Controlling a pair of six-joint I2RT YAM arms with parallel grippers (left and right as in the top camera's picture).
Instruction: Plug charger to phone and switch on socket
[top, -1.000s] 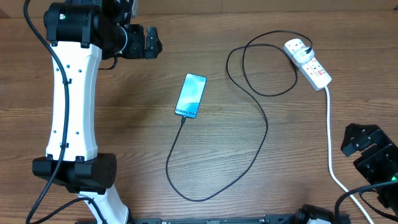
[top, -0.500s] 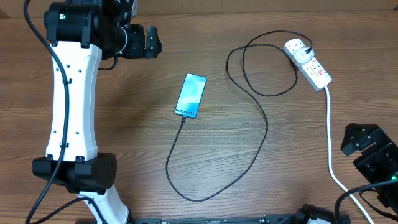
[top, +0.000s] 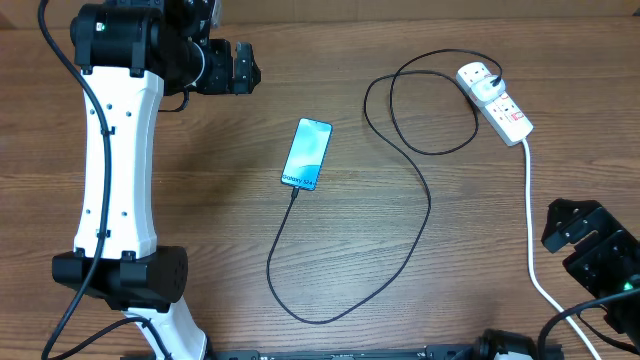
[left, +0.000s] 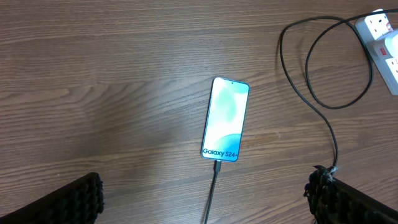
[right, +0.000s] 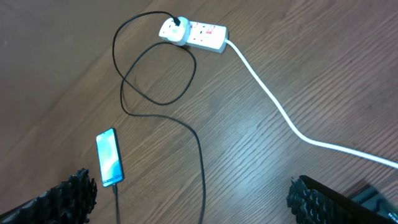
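Note:
The phone (top: 307, 153) lies screen up in the middle of the table, also in the left wrist view (left: 225, 118) and the right wrist view (right: 109, 157). The black charger cable (top: 420, 210) has its tip in the phone's bottom edge and loops to a plug in the white socket strip (top: 495, 100) at the far right; the strip also shows in the right wrist view (right: 193, 34). My left gripper (top: 240, 68) is open and empty, far left of the phone. My right gripper (top: 580, 235) is open and empty at the right edge, near the thick white cord (top: 530, 220).
The left arm's white links (top: 115, 170) stand along the left side of the table. The white cord runs down the right side toward the front edge. The cable loop (right: 152, 74) lies between phone and strip.
The right gripper has shifted very slightly left. Nothing else has moved.

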